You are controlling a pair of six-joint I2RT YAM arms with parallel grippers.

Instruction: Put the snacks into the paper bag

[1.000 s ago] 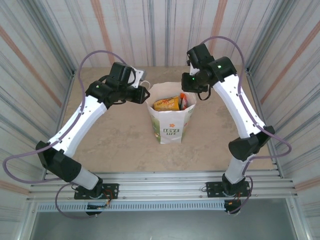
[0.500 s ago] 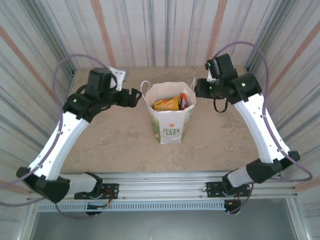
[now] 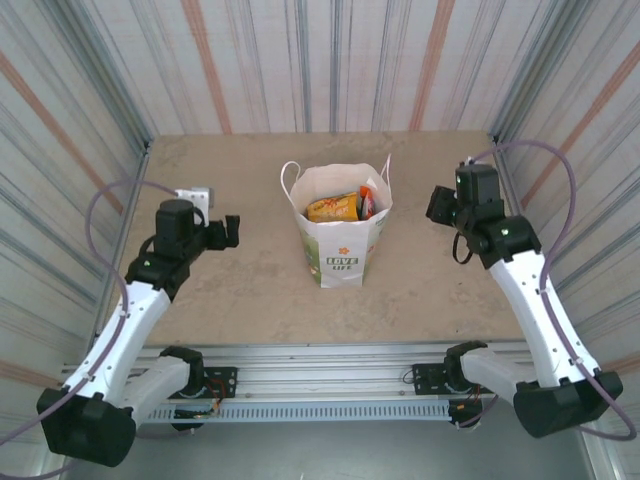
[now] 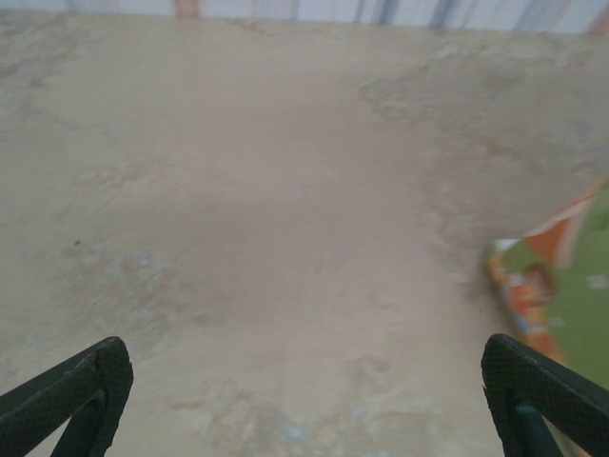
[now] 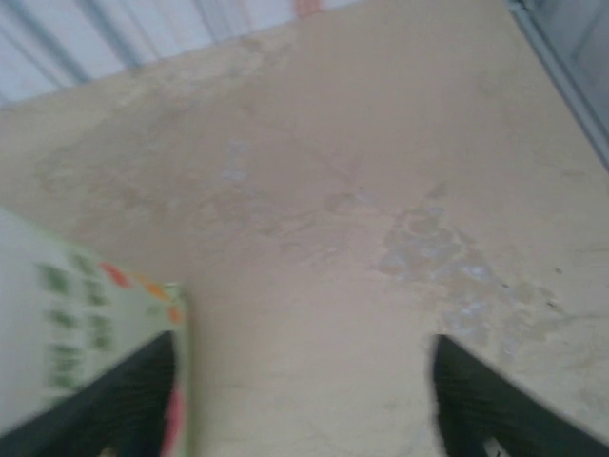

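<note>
Paper bag printed "LOVE LIFE", snacks inside, left hand released, right hand released

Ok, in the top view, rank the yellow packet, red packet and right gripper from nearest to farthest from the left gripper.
From the left gripper:
1. Yellow packet, left of middle in the bag.
2. Red packet, against the bag's right wall.
3. Right gripper, past the bag on the right.
</note>
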